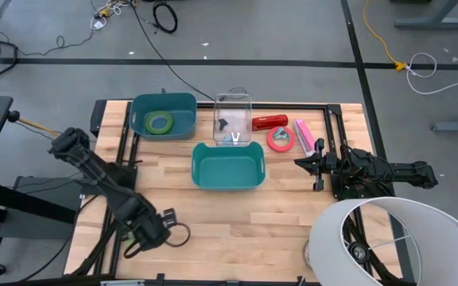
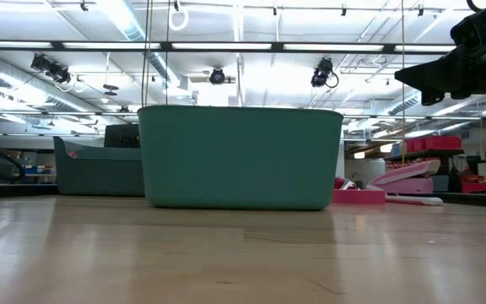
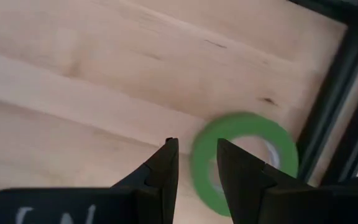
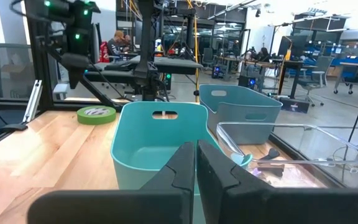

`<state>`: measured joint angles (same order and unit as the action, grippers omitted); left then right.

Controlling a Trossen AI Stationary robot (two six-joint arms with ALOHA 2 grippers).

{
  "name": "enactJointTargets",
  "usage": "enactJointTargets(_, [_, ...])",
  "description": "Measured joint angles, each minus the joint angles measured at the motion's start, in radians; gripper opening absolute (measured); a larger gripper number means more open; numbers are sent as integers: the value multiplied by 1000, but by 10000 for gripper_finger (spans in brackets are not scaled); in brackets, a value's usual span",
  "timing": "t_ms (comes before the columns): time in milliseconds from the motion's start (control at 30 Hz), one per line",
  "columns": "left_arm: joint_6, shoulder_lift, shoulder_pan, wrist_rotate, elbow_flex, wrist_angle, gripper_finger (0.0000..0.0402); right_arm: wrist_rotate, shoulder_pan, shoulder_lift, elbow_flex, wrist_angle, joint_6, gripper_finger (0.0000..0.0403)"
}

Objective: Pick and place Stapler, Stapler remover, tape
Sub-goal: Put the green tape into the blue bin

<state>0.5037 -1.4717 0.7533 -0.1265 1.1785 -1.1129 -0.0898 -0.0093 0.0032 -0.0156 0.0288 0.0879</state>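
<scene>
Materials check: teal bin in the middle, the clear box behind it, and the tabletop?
Teal bin: looks like moulded plastic, opaque, satin sheen, rounded corners, cut-out handle slot seen from the right wrist. Clear box: transparent, probably hard plastic; its contents show through the walls. Tabletop: wood, butcher-block style, visible plank seams and grain, light matte finish.

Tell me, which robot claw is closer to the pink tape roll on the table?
The right. The right claw sits just beside the pink tape roll, while the left claw is far across the table near the front edge.
</scene>
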Motion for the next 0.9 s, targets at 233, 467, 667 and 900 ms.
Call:
enactJointTargets(233, [-3,0,74,0,-120,68,113,0,0,0,0,0,0,18])
enactJointTargets(467, [-3,0,106,2,-207,174,114,0,0,0,0,0,0,18])
enactJointTargets(667, [8,0,115,2,-281,227,155,0,0,0,0,0,0,18])
enactJointTargets(900, [13,0,115,20,-335,336,244,0,0,0,0,0,0,18])
